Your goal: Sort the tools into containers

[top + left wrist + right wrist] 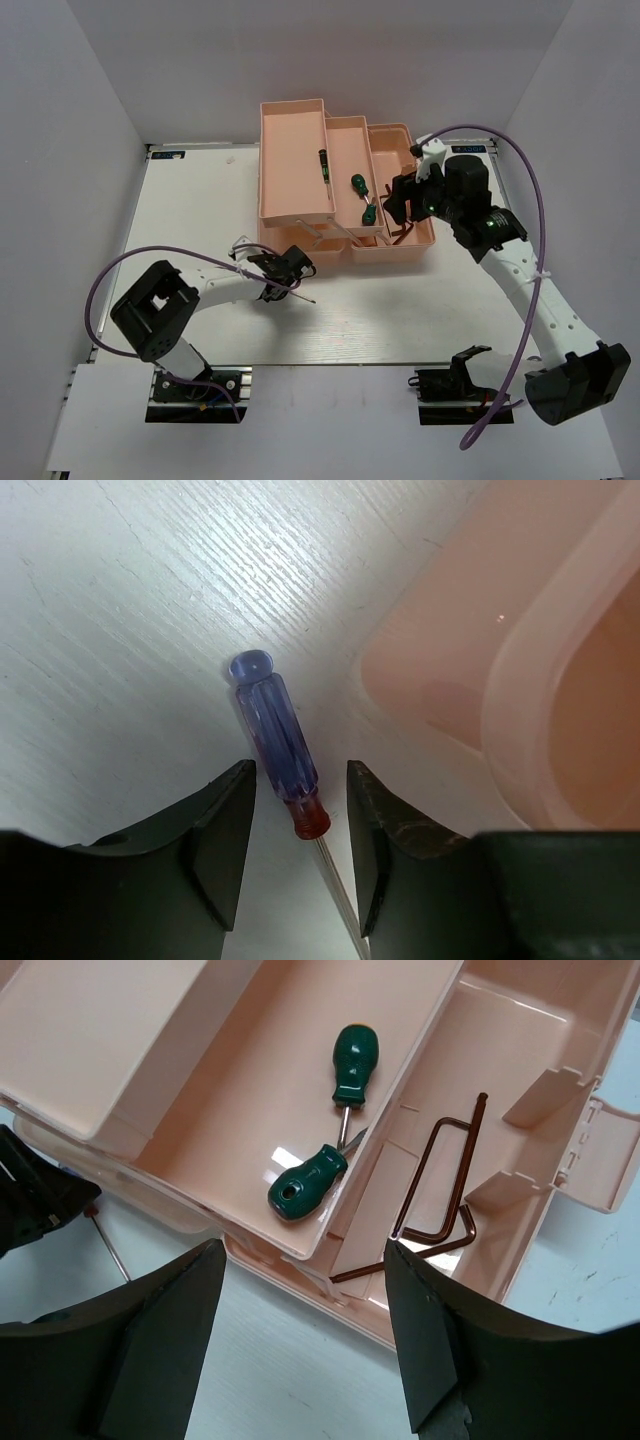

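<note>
The white tabletop (200, 200) carries a pink toolbox (293, 150) with its tiers folded out. The right tool (400, 205) hangs over the toolbox's right end, fingers spread wide with nothing between them. The left tool (300, 775) sits low just off the toolbox's near left corner, its fingers parted on either side of the blue-and-red screwdriver (275, 730), which lies flat on the tabletop beside the toolbox wall. Two green screwdrivers (352, 1060) (305, 1180) lie in the toolbox's middle tier. Three hex keys (440, 1180) (400, 1260) rest in its rightmost compartment.
</note>
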Action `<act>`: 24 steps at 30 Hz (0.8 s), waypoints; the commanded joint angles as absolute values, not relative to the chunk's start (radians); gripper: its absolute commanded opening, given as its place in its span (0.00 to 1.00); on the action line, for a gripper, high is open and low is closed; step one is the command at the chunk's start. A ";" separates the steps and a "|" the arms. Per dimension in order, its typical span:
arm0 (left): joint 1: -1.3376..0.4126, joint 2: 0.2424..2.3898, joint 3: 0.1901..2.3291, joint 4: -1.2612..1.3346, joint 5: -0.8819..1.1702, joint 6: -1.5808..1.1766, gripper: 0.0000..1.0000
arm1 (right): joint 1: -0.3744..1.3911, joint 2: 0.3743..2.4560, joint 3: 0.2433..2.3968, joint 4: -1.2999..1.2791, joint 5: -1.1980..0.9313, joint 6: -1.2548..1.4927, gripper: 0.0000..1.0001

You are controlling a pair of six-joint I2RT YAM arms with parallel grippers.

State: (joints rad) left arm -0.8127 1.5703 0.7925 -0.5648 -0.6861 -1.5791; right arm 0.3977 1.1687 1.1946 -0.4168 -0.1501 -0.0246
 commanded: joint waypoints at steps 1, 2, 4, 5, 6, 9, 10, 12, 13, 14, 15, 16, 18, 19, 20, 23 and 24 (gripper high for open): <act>-0.804 1.614 0.790 -0.707 -0.601 -1.586 0.52 | 0.385 1.117 1.198 -0.403 -0.176 0.018 0.70; -0.804 1.614 0.778 -0.707 -0.586 -1.586 0.52 | 0.380 1.106 1.195 -0.403 -0.178 0.020 0.70; -0.804 1.614 0.769 -0.707 -0.572 -1.565 0.52 | 0.376 1.098 1.190 -0.406 -0.187 0.029 0.70; -0.804 1.614 0.753 -0.707 -0.572 -1.565 0.52 | 0.373 1.094 1.187 -0.405 -0.190 0.035 0.70; -0.804 1.614 0.743 -0.719 -0.562 -1.565 0.52 | 0.373 1.089 1.186 -0.403 -0.193 0.038 0.70; -0.816 1.568 0.724 -0.753 -0.561 -1.565 0.48 | 0.365 1.078 1.174 -0.405 -0.198 0.044 0.70; -0.816 1.551 0.724 -0.753 -0.561 -1.565 0.46 | 0.364 1.074 1.173 -0.406 -0.201 0.043 0.70; -0.825 1.496 0.694 -0.779 -0.552 -1.565 0.40 | 0.362 1.069 1.170 -0.406 -0.202 0.048 0.70; -0.825 1.477 0.684 -0.779 -0.552 -1.565 0.40 | 0.359 1.069 1.169 -0.407 -0.206 0.049 0.70; -0.825 1.457 0.664 -0.791 -0.552 -1.565 0.39 | 0.357 1.065 1.166 -0.402 -0.209 0.052 0.70; -0.825 1.438 0.654 -0.802 -0.543 -1.565 0.39 | 0.354 1.063 1.166 -0.405 -0.212 0.057 0.70; -0.825 1.401 0.628 -0.802 -0.543 -1.554 0.39 | 0.357 1.058 1.166 -0.403 -0.213 0.057 0.70; -0.825 1.368 0.606 -0.802 -0.543 -1.543 0.39 | 0.353 1.054 1.164 -0.406 -0.216 0.060 0.70; -0.825 1.359 0.597 -0.802 -0.543 -1.543 0.39 | 0.351 1.054 1.164 -0.400 -0.218 0.066 0.70; -0.825 1.359 0.586 -0.802 -0.543 -1.543 0.39 | 0.350 1.054 1.161 -0.402 -0.222 0.066 0.70; -0.825 1.379 0.586 -0.793 -0.543 -1.534 0.39 | 0.341 1.054 1.157 -0.402 -0.230 0.072 0.70; -0.825 1.396 0.586 -0.784 -0.532 -1.525 0.39 | 0.341 1.051 1.157 -0.403 -0.230 0.074 0.70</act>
